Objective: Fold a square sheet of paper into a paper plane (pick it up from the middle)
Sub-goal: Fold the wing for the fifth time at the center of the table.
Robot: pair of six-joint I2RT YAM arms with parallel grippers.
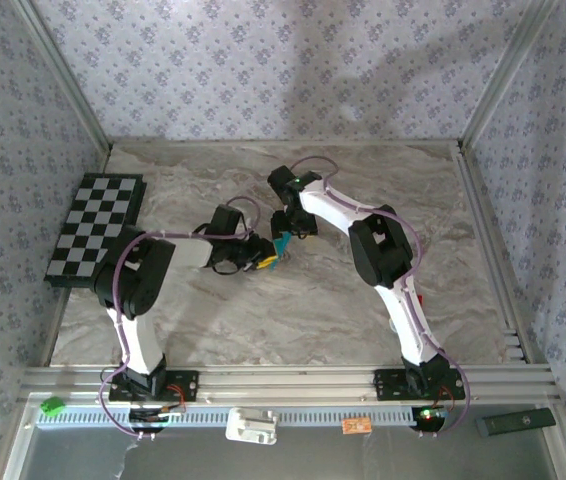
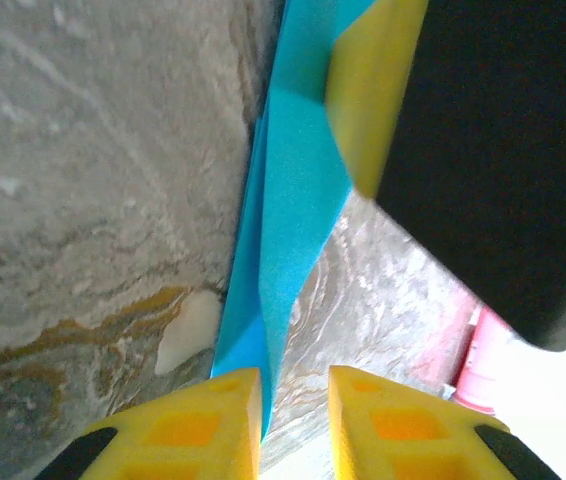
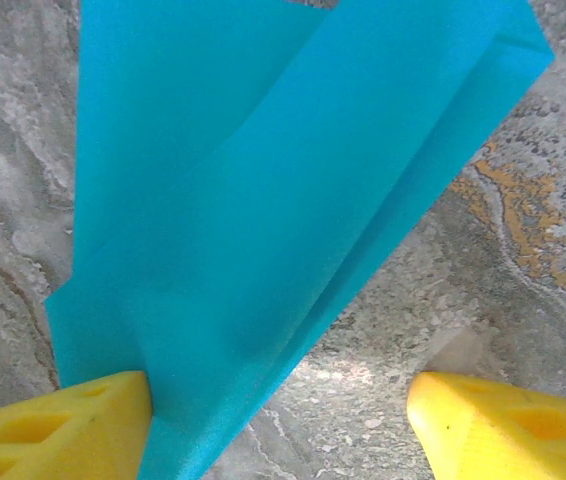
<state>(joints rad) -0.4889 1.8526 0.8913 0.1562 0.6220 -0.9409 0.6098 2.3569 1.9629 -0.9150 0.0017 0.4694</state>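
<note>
The teal-blue sheet of paper (image 1: 281,245) is folded into a narrow creased shape and stands on edge over the marble table between my two grippers. In the left wrist view the paper (image 2: 298,180) runs up from beside the inner face of my left gripper's (image 2: 295,400) left finger. A small gap shows between those fingers, so the paper is not pinched. A yellow fingertip (image 2: 373,90) of the right gripper touches the paper higher up. My right gripper (image 3: 278,420) stands wide open, the layered paper (image 3: 263,200) leaning on its left finger.
A black-and-white checkered board (image 1: 98,228) lies at the table's left edge. A pink-and-red stick (image 2: 483,360) shows beyond the right gripper's black body (image 2: 503,150). Metal frame rails and patterned walls bound the table.
</note>
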